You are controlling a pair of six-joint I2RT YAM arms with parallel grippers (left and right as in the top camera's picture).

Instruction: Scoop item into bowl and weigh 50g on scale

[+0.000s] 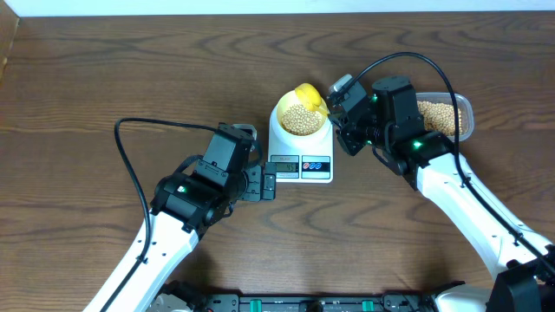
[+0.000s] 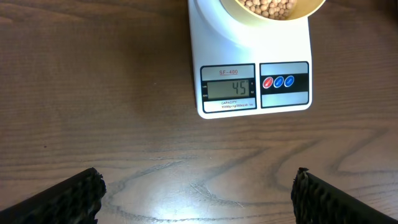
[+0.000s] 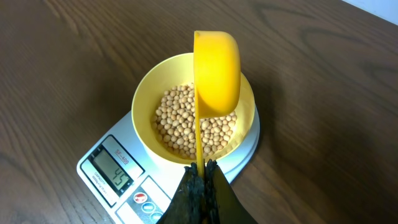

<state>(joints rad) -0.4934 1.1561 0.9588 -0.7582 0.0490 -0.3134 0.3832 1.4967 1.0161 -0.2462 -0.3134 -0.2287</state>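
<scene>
Topping up: gripping the yellow scoop [image 3: 217, 74] by its handle in the fully closed right claw [image 3: 200, 179], tipped on edge just ahead, above the beans [image 3: 180, 121] in the bowl [image 3: 144, 102] on the scale [image 2: 249, 43]. Reads 45 on the display [image 2: 229, 89], so likely wants a few more from the tub [image 1: 469, 117] behind that claw. Hovering wide open and empty with the left claw [image 2: 199, 196], just short of the scale's front; nothing in the way.

Tan beans [image 3: 180, 118] in pale yellow bowl [image 3: 144, 106] atop white scale [image 2: 211, 43] reading 45.
</scene>
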